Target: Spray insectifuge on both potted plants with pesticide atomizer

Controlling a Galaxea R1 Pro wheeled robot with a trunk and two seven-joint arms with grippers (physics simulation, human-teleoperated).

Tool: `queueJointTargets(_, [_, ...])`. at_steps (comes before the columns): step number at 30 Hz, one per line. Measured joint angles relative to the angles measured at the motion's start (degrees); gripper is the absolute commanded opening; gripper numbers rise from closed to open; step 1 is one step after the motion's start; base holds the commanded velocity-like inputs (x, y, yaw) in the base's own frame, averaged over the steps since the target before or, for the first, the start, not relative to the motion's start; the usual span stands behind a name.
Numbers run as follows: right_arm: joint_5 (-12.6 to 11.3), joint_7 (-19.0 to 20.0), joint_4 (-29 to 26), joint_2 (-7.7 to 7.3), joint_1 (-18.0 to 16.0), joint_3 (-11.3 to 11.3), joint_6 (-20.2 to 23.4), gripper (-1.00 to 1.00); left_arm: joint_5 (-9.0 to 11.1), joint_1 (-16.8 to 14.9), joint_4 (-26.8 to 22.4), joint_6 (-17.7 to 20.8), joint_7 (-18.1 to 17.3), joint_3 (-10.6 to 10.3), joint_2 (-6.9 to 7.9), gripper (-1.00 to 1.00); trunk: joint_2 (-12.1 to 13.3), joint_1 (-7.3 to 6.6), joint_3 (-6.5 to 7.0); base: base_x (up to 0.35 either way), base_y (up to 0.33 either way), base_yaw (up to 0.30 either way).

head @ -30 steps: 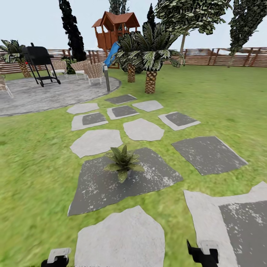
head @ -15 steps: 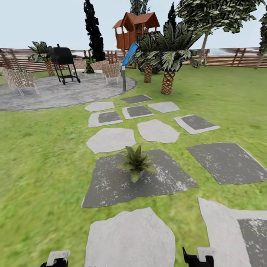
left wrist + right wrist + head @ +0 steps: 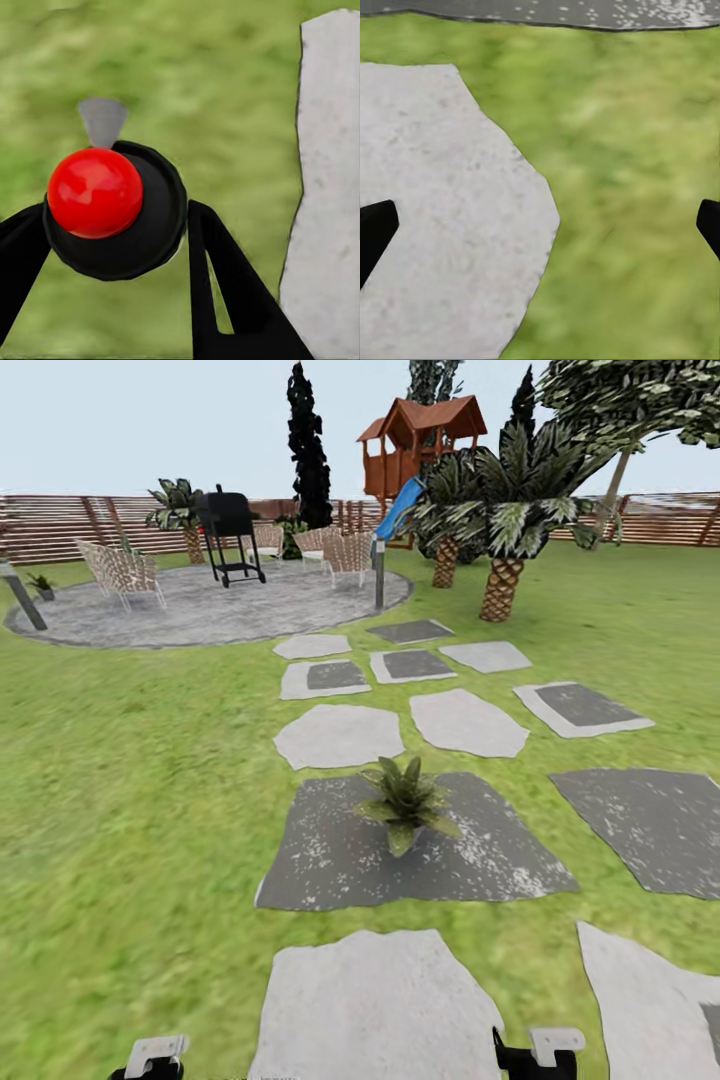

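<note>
- A black round object with a red ball top (image 3: pixel 112 206) is being gripped between the closed black fingers of the left gripper (image 3: pixel 112 247).
- One low olive-green leafy potted plant (image 3: pixel 405 805) is being seen on a dark grey paving slab (image 3: pixel 330 855), ahead.
- The right gripper (image 3: pixel 540 232) is being held wide open, with nothing in it, over a pale stone slab (image 3: pixel 442 217).

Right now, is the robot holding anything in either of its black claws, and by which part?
Right gripper: nothing, fingers wide apart. Left gripper: a red ball on a black disc shows between its fingers; whether gripped, I cannot tell.
</note>
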Motion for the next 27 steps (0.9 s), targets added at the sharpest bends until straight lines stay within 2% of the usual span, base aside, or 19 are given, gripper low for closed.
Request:
queueJointTargets(8, [0.0, 0.0, 0.0, 0.0, 0.0, 0.0, 0.0, 1.0, 0.0, 0.0, 0.0, 0.0, 0.1, 0.0, -0.01, -1.0, 0.0, 0.0, 0.29, 0.0, 0.061, 0.276])
queueJointTargets(23, [0.0, 0.0, 0.7, -0.07, 0.0, 0.0, 0.0, 1.0, 0.1, 0.0, 0.1, 0.0, 0.1, 0.0, 0.0, -1.0, 0.0, -0.01, 0.91, 0.014, 0.28, 0.263])
queueJointTargets(27, [0.0, 0.1, 0.7, -0.05, 0.0, 0.0, 0.0, 1.0, 0.0, 0.0, 0.1, 0.0, 0.1, 0.0, -0.08, -1.0, 0.0, 0.0, 1.12, 0.041, 0.07, 0.236])
